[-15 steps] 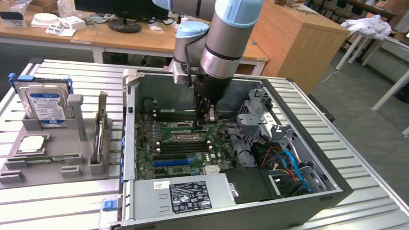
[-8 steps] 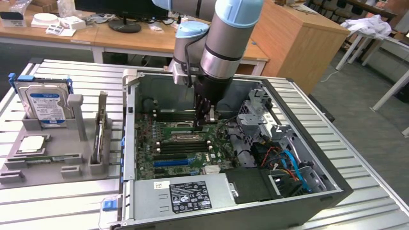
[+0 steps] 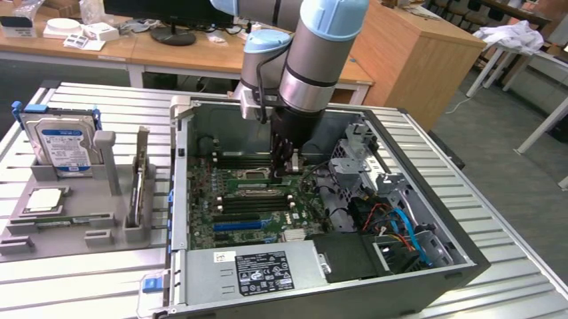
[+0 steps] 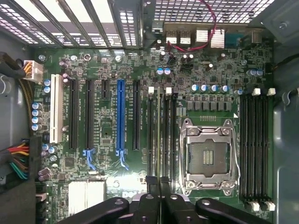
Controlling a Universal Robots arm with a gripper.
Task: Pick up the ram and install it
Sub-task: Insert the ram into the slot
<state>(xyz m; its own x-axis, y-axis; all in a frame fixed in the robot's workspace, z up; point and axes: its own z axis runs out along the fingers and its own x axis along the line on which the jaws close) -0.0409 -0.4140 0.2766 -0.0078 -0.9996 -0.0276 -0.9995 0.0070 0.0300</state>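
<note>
End effector (image 3: pixel 289 167) low inside the open computer case (image 3: pixel 355 300), over the motherboard (image 4: pixel 108 100).
Fingers clamped on the ram (image 4: pixel 160 135), held edge-on; it runs out from them along the black memory slots (image 4: pixel 150 135) beside the CPU socket (image 4: pixel 209 156).

A tall wooden cabinet (image 3: pixel 417 60) stands at the back. Beside it, towards the exterior view's left, runs a light wooden desk (image 3: pixel 177 56) carrying a dark monitor foot (image 3: pixel 173 34) and small white boxes (image 3: pixel 84 30). In front of the cabinet lies a ribbed grey metal table (image 3: pixel 506 279). On the cabinet's other side a grey floor (image 3: pixel 497 146) opens out, with white table legs (image 3: pixel 542 125) and what may be a crumpled white cloth (image 3: pixel 517 34). The light is even.
</note>
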